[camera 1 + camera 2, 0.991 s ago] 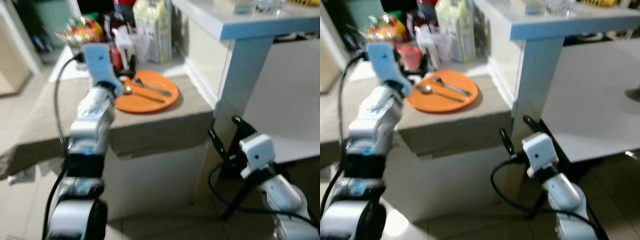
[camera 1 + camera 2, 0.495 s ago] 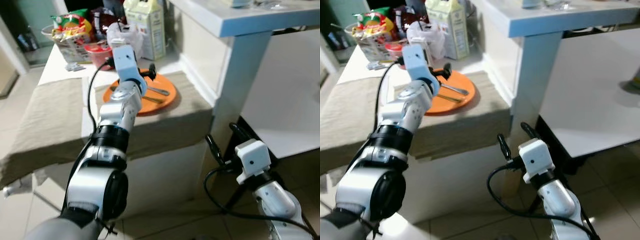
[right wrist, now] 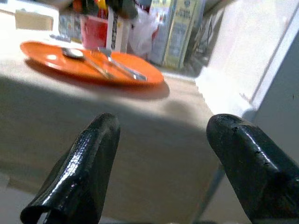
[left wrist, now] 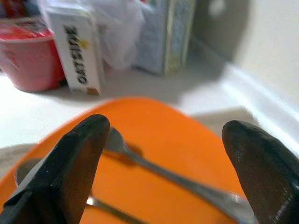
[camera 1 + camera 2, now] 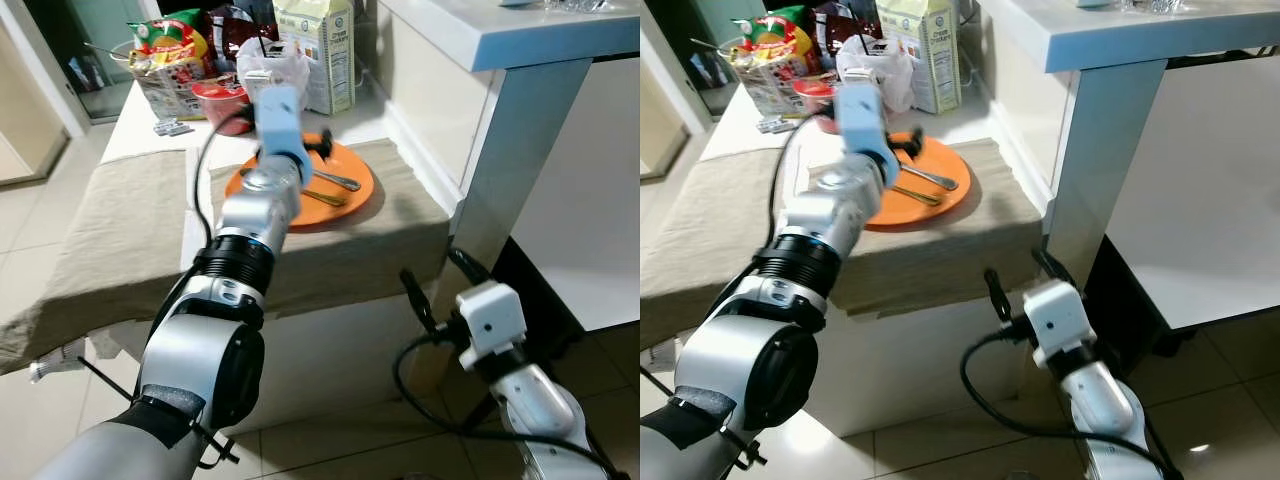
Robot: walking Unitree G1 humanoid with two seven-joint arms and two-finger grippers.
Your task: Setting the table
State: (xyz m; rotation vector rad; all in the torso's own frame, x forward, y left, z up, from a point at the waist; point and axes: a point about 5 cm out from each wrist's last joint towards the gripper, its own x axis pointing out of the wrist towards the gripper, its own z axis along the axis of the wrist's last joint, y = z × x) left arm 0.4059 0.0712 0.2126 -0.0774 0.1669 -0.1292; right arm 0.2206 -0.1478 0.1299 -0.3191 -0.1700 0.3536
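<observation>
Reaching farther than half a second ago, the left tool (image 4: pixel 163 154) is now hovering over the orange plate (image 5: pixel 352 192), its black fingers (image 4: pixel 70 163) spread wide, with nothing between them. A fork (image 5: pixel 338 180) and a spoon (image 5: pixel 322 197) are lying on the plate, crossing its middle side by side. The plate is sitting on a beige cloth (image 5: pixel 120 240) that is draping over the table's (image 5: pixel 140 130) front edge, near the cloth's right end. Behind the plate, toward the table's back edge, a red cup (image 5: pixel 222 100), a crumpled white bag (image 5: pixel 272 62), a milk carton (image 5: pixel 318 45) and a snack packet (image 5: pixel 168 45) are standing close together. The right tool (image 5: pixel 432 290) is hanging low in front of the table's front right corner, beside a white post (image 5: pixel 510 150), fingers (image 3: pixel 84 163) spread wide and holding nothing.
</observation>
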